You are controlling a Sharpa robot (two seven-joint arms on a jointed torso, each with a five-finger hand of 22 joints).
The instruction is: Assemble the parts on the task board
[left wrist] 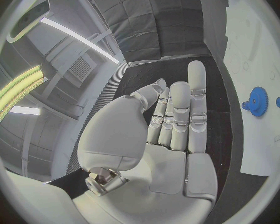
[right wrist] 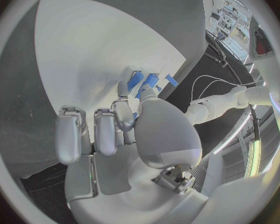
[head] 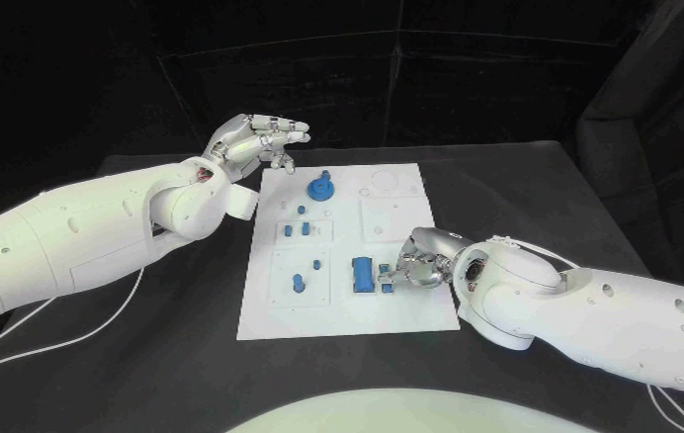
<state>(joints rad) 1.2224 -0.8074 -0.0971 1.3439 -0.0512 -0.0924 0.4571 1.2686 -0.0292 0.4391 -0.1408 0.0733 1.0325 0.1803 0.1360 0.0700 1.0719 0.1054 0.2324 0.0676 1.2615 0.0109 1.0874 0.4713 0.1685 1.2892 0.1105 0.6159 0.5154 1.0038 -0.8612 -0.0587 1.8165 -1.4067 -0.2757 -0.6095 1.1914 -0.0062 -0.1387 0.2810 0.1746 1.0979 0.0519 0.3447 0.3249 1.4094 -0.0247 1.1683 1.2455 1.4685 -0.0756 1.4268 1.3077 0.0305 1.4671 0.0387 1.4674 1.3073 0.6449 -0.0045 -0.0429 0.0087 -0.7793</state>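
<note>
I'm watching the task board (head: 406,309) lying in the middle of the black table (head: 570,191), with the blue parts spread over its left half and the near part of its right half. My right hand (head: 421,260) is reaching in over the board's right side, its fingertips (head: 395,273) held above the small pieces just beside the blue block. In the right wrist view I'm seeing a finger and the thumb meeting at a blue piece (right wrist: 150,79), but I cannot tell whether they are actually pinching it or are only above it. My left hand (head: 257,146) is hovering off the board's far left corner, holding nothing, its fingers straight and lying side by side, clear of the thumb. The blue gear (head: 322,189) is sitting near that corner, apart from the left hand.
</note>
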